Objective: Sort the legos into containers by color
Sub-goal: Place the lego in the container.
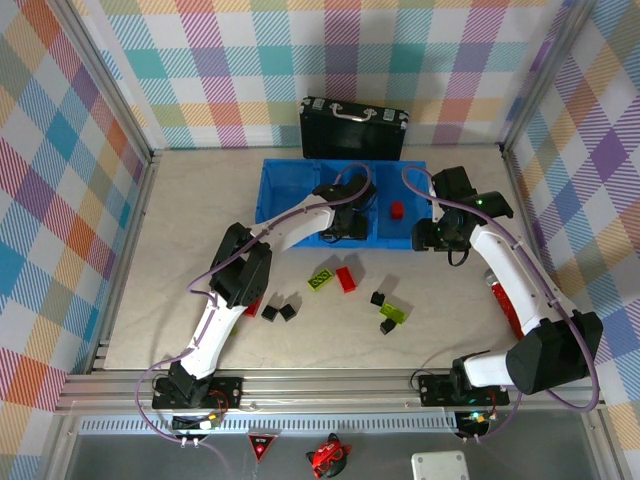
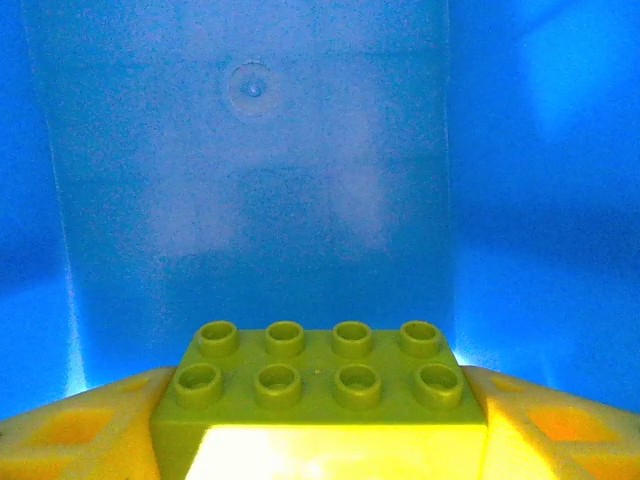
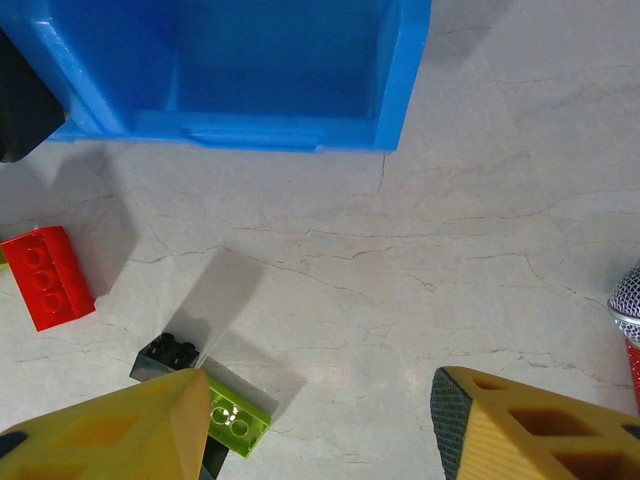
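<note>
Left pincer (image 2: 320,445) clamps a green brick (image 2: 320,385) by its ends, jaws half-spread, inside the middle compartment of the blue bin (image 2: 250,180). The drop looks best made by parting both fingers evenly, clear of the walls, then lifting straight up. Right pincer (image 3: 320,400) hovers wide and empty over the table, above a second green brick (image 3: 238,422) touching a black brick (image 3: 168,355).

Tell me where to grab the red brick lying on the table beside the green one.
Come straight down from above and close the right fingers on its two short ends. The red brick lies flat, and the green brick sits close along one long side, likely leaving little room there.
</note>
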You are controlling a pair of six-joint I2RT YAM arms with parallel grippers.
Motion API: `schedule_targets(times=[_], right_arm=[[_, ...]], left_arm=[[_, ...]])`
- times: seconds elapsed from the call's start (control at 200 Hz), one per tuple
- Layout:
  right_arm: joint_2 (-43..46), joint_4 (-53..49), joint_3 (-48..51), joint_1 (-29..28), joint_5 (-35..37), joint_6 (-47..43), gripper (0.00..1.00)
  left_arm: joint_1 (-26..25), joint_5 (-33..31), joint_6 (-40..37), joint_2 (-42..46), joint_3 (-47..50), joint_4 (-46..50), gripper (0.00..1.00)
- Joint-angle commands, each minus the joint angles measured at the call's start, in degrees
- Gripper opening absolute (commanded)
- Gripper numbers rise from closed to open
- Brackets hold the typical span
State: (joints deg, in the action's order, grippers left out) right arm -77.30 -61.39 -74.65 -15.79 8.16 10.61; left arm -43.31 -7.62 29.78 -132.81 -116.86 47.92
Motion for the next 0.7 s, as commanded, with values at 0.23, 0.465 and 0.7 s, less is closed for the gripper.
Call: schedule_targets(times=[0.23, 0.465, 0.7], right_arm=[[1.84, -0.99, 0.62, -0.30, -0.61, -0.09, 0.62], [2.50, -0.93, 1.12, -0.34, -1.26, 0.37, 0.62], [2.68, -0.42, 1.72, -0.37, -2.73, 0.86, 0.62]], left_arm=[[0.12, 0.85, -1.41, 1.50, -1.17, 1.12, 0.72], [0.11, 1.44, -1.70, 2.80, -0.87, 1.12, 0.73], [0.08, 1.50, -1.66, 7.34, 1.60, 0.35, 0.73]])
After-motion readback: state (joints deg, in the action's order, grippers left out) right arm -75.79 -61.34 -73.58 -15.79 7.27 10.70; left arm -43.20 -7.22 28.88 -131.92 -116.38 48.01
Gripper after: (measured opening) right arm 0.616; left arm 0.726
